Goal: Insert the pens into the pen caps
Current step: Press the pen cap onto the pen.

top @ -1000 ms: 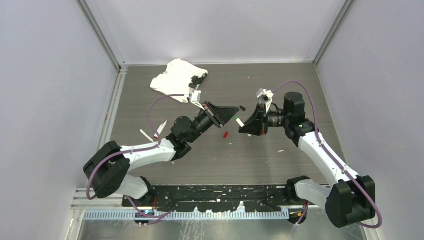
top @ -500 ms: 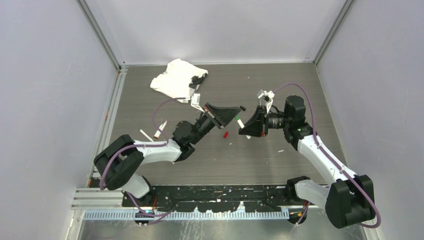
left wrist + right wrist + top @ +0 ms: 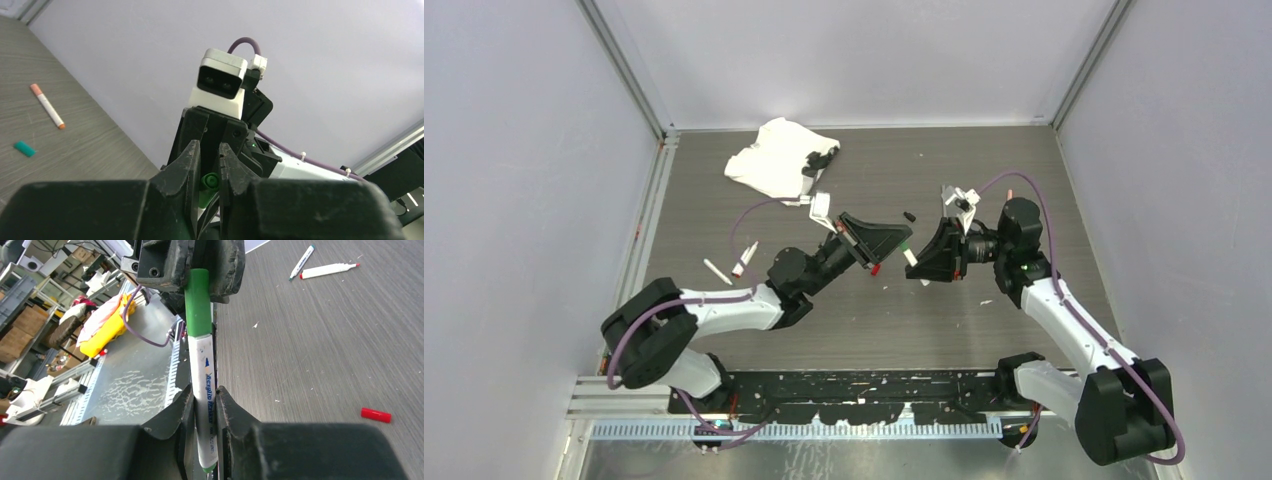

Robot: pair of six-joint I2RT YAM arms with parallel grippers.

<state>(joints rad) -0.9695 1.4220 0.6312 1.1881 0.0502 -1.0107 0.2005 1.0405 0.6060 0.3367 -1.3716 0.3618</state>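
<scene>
Loose white marker pen with red tip [image 3: 327, 270] lay on grey tabletop [image 3: 1024, 180], at left. Small red plastic cap [image 3: 375, 414] lay on tabletop at centre. Mid-air, left claw [image 3: 206, 150] clamped narrow on stubby green plastic cap [image 3: 198, 300]. Cap sat over tip of white-barrelled marker pen [image 3: 202, 360], gripped by right claw [image 3: 204, 392], jaws narrow.

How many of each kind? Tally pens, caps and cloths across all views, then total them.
Pens: 4 (white pen in the right fingers, teal-tipped pen, red-tipped pen, orange-tipped pen)
Caps: 4 (green cap in the left fingers, red cap, teal cap, black cap)
Cloths: 1 (white cloth)
Total: 9. The dark item on the cloth is too small to tell, so uncounted.
</scene>
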